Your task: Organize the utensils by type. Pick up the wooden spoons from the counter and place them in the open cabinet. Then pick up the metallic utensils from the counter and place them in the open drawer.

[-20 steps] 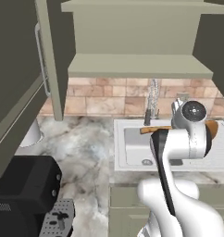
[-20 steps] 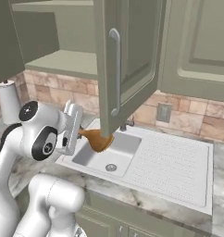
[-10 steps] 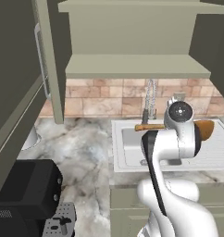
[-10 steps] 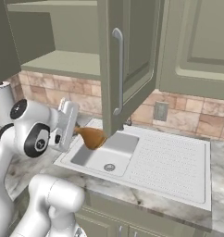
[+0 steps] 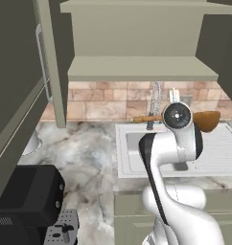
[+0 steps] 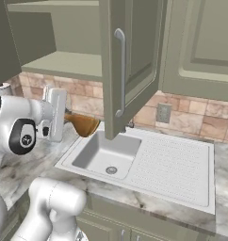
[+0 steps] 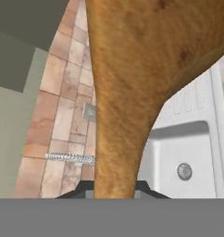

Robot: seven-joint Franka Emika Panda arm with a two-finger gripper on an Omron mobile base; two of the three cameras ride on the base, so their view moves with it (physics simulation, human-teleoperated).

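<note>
White arm's two-finger gripper [image 7: 114,190] clamped on orange-brown wooden spoon [image 7: 132,83], fingers pinching the handle at bottom of hand view, spoon bowl big + close to cam. In left base view same spoon [image 5: 206,120] lies roughly horizontal in the air behind the arm's wrist, round bowl out to the right, thin handle end poking left, over the white sink with drainboard [image 5: 137,153]. Right base view: spoon bowl [image 6: 83,124] sticks out from the gripper [image 6: 59,116] twd the sink basin [image 6: 104,155], above it, not touching.

Grey-white marbled stone counter [image 5: 84,158] left of sink; black appliance [image 5: 27,196] at near left corner. Brown-tile backsplash [image 5: 108,100] behind, chrome faucet [image 5: 154,103] at back of sink, wall outlet [image 6: 163,113] on tiles.

Further up: grey-green upper wall cabinet [image 5: 142,67] open, plain shelf bare in what shows, panelled door [image 6: 130,61] w/ silver bar handle swung out, hanging just right of spoon bowl in right base view. Spoon below shelf level, not in cab yet
</note>
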